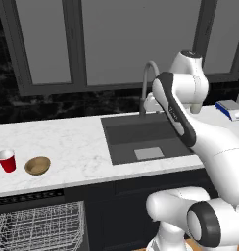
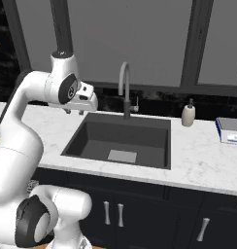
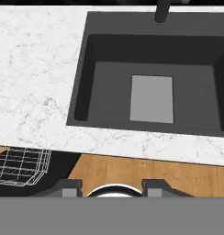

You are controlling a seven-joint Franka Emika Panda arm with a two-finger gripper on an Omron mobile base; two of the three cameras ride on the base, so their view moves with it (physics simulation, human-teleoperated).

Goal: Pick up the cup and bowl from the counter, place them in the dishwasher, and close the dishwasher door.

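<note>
cup (image 1: pixel 7 160): lower left of the left base view, on the counter (image 1: pixel 67 147); stands upright, long axis vertical, wide white-rimmed mouth up, narrow red base down
bowl (image 1: pixel 37 165): just right of the cup in the same view, apart from it; sits flat, open side up, round so no long axis to tell
counter: white marble band running across the middle of the left base view, left to right; dark sink (image 1: pixel 143 138) set in its centre-right
dishwasher (image 1: pixel 38 223): bottom left of the left base view, under the cup and bowl; white wire rack (image 1: pixel 40 228) shows below a black vented strip; a corner of the rack also at lower left of the hand view (image 3: pixel 22 165)
gripper (image 2: pixel 76 110): upper left of the right base view, over the counter at the sink's left edge, pointing down; well apart from cup and bowl; both dark tips at the bottom of the hand view, spread wide, nothing between them
faucet (image 2: pixel 124 87): behind the sink, arched spout
soap bottle (image 2: pixel 188 115): right of the faucet in the right base view, upright
floor (image 3: pixel 155 174): wood planks, lower hand view
</note>
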